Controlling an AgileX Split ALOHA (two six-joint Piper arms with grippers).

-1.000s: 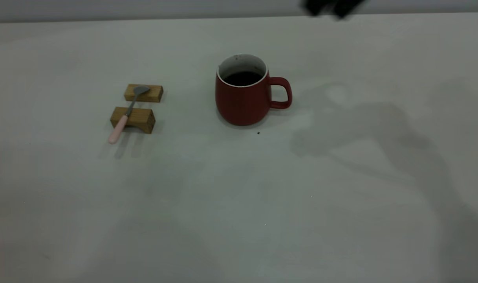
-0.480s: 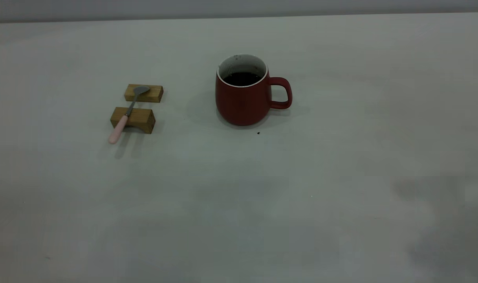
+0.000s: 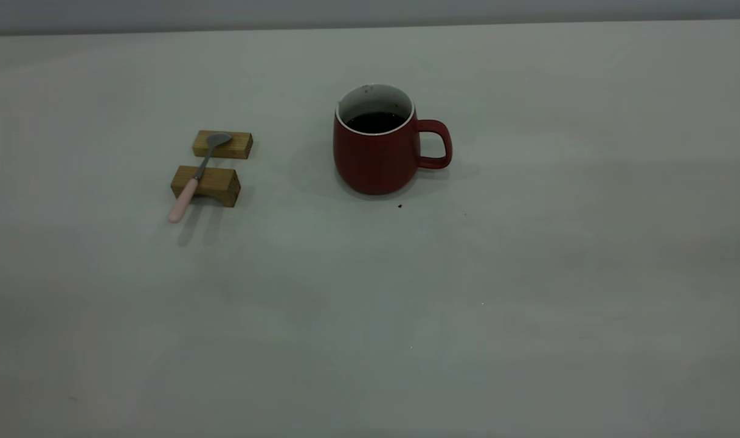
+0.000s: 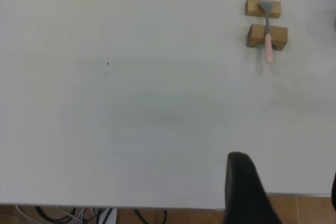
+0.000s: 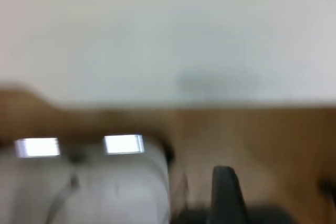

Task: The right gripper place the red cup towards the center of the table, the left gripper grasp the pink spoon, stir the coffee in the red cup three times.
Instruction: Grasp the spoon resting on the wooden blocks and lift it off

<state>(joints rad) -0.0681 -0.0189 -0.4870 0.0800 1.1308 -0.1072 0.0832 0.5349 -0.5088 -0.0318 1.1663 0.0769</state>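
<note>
Exterior view: the red cup (image 3: pixel 376 155) with coffee (image 3: pixel 376 121) is found upright on the table (image 3: pixel 528 274). The pink spoon (image 3: pixel 193 176) is laid across two wooden blocks (image 3: pixel 207 185). Both grippers are open.

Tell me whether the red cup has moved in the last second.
No. The red cup keeps the same spot: the dark speck on the table lies just in front of its base, as before, and the handle points the same way.

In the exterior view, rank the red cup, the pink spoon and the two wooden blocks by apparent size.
1. red cup
2. pink spoon, longest after the cup but slim
3. near wooden block
4. far wooden block
</note>
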